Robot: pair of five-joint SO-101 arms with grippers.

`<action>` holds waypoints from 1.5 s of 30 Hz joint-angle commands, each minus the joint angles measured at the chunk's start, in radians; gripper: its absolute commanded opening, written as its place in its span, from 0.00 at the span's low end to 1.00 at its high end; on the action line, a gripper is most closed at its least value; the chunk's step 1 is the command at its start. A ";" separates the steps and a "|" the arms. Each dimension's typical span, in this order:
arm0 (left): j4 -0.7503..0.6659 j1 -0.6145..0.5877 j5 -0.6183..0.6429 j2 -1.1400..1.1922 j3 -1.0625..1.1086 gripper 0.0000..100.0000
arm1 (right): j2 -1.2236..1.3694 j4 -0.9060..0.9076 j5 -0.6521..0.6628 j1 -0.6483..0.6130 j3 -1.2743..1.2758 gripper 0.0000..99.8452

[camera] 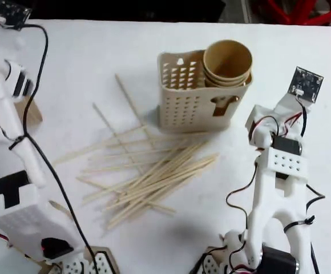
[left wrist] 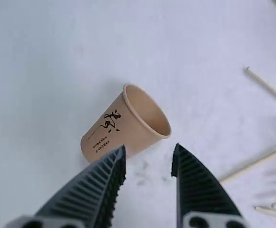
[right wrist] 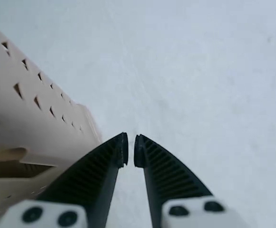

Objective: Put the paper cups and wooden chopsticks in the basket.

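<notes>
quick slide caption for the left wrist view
Left gripper, open, facing a paper cup lying on its side on the white table, chopsticks nearby.

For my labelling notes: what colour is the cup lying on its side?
The paper cup is light brown with dark print, clearest in the left wrist view.

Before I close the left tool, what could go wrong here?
The paper cup lies on its side ahead of the open left tool; it may roll away or crush. The right tool sits close beside the basket, so a swing could tip it and its stacked cups. The chopsticks lie crossed; one lift may drag others.
</notes>
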 commanded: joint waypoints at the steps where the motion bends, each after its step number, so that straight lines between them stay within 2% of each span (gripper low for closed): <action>1: -0.055 -0.016 -0.009 -0.044 0.049 0.17 | -0.019 -0.018 0.012 -0.008 -0.006 0.04; 11: -0.235 -0.031 0.002 -0.042 0.235 0.17 | -0.019 -0.018 0.012 -0.008 -0.006 0.04; 22: -0.325 -0.061 0.044 0.027 0.232 0.17 | -0.019 -0.018 0.012 -0.008 -0.006 0.04; 26: -0.321 -0.061 0.052 0.163 0.110 0.17 | -0.019 -0.018 0.012 -0.008 -0.006 0.04; 34: -0.186 -0.058 0.121 0.403 -0.239 0.17 | -0.019 -0.018 0.012 -0.008 -0.006 0.04; 41: -0.152 -0.079 0.121 0.610 -0.399 0.17 | -0.019 -0.018 0.012 -0.008 -0.006 0.04; 45: -0.083 -0.073 0.114 0.659 -0.505 0.08 | -0.019 -0.018 0.012 -0.008 -0.006 0.04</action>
